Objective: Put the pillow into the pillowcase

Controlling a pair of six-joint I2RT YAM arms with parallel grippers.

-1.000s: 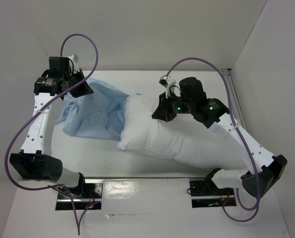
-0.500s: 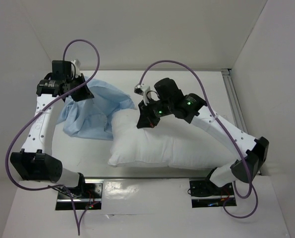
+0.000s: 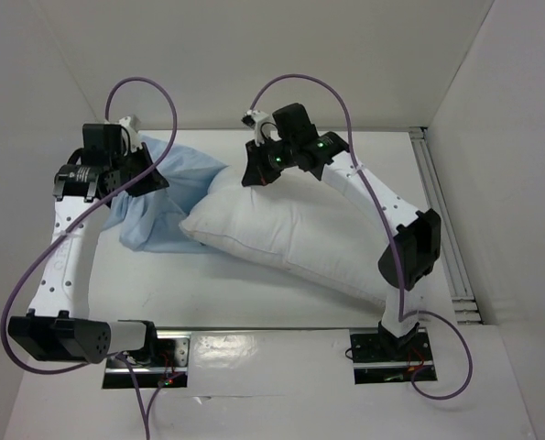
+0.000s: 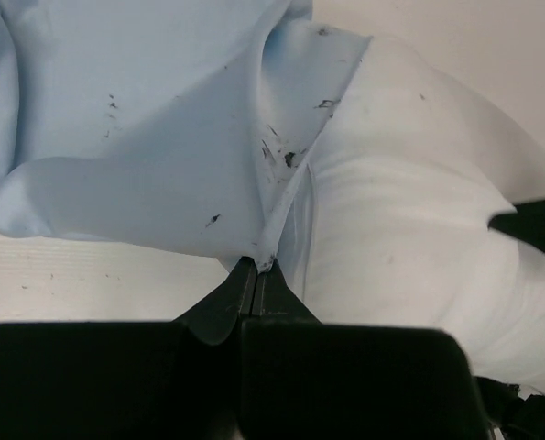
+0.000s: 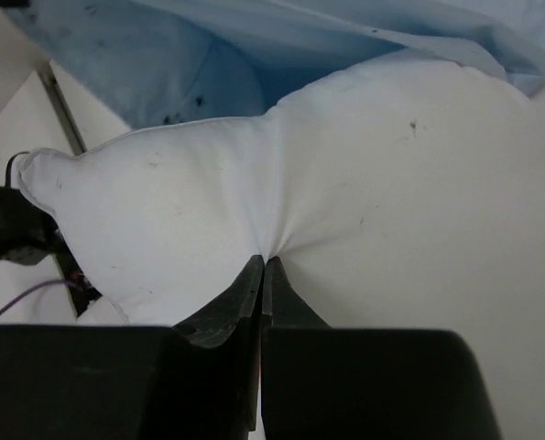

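Observation:
The plump white pillow (image 3: 290,238) lies slantwise across the table, its upper left end against the light blue speckled pillowcase (image 3: 167,206). My right gripper (image 3: 254,174) is shut on a pinch of pillow fabric (image 5: 345,183) at that end, the cloth puckering at its tips (image 5: 265,259). My left gripper (image 3: 148,179) is shut on the pillowcase's edge (image 4: 266,259), holding the blue cloth (image 4: 153,137) up beside the pillow (image 4: 409,229). Blue fabric (image 5: 281,55) drapes just beyond the pillow's end in the right wrist view.
White walls enclose the table on three sides. A rail (image 3: 437,211) runs along the right edge. Purple cables (image 3: 153,87) loop above both arms. The arm bases (image 3: 153,353) sit at the near edge.
My right gripper has carried the pillow's end up and to the left, toward the pillowcase. The pillow now lies slanted. My left arm shifted slightly toward the near edge, still holding the pillowcase.

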